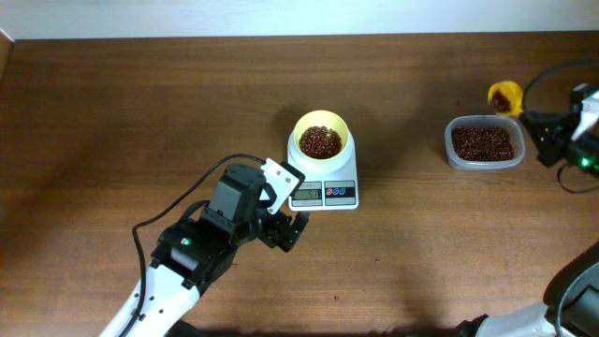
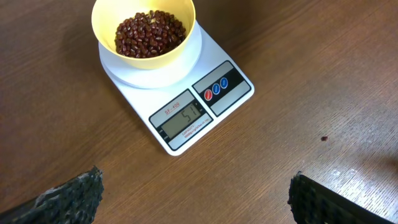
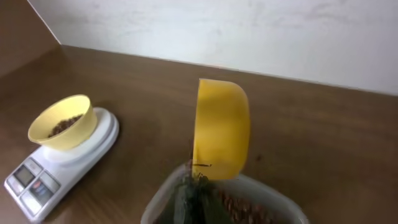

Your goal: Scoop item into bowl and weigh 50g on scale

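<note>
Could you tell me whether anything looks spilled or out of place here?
One dark speck, possibly a stray bean, lies on the table beside the scale. Otherwise the bowl sits upright on it; nothing else stands out.

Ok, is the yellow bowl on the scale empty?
No, the bowl on the scale holds a heap of reddish-brown beans.

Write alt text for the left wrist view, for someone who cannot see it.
A pale-yellow bowl of small reddish-brown beans sits on a white kitchen scale whose display appears to read 51. The scale rests on a brown wooden table, and the left claw shows two dark fingertips in the bottom corners, spread wide and holding nothing.
</note>
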`<action>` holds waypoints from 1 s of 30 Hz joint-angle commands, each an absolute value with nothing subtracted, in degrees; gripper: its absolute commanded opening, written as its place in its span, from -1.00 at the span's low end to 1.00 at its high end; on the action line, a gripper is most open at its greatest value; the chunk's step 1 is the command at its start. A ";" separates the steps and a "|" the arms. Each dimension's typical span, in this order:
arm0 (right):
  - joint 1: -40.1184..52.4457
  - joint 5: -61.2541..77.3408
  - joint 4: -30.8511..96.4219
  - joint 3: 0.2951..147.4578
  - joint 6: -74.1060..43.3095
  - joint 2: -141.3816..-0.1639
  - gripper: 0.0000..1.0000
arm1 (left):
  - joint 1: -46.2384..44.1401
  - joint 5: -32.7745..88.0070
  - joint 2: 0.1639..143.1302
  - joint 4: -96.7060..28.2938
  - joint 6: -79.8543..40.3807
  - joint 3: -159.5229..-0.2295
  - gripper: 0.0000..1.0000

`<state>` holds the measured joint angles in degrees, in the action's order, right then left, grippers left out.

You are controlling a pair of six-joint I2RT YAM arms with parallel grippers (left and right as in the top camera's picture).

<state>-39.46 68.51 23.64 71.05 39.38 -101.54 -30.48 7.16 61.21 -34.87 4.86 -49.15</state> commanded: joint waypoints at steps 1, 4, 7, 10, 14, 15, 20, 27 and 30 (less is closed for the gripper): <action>-41.23 69.87 28.10 71.35 51.03 -101.65 -0.92 | -30.61 8.14 61.19 -34.76 4.29 -48.62 0.99; -41.28 69.82 29.45 71.35 54.15 -101.65 -0.92 | -30.61 8.14 61.19 -34.76 4.32 -48.62 0.98; -41.28 69.78 30.26 71.35 60.01 -101.65 -0.92 | -30.61 8.14 61.19 -34.76 4.29 -48.62 0.98; -41.28 68.29 30.24 71.35 64.58 -101.65 -0.92 | -30.61 8.14 61.19 -34.76 4.29 -48.62 0.98; -41.28 68.34 30.22 71.35 72.84 -101.65 -0.92 | -30.61 8.14 61.19 -34.76 4.32 -48.62 0.98; -41.28 68.34 30.22 71.35 75.02 -101.65 -0.92 | -30.61 8.14 61.19 -34.76 4.29 -48.62 0.98; -41.28 66.96 28.34 71.35 81.45 -101.65 -0.92 | -30.61 8.14 61.19 -34.76 4.29 -48.62 0.98; -41.21 68.73 28.58 71.35 73.84 -101.65 -0.92 | -30.61 8.14 61.19 -34.76 4.32 -48.62 0.98; -41.21 77.12 28.58 71.35 52.73 -101.65 -0.92 | -30.61 8.14 61.19 -34.76 4.32 -48.62 0.98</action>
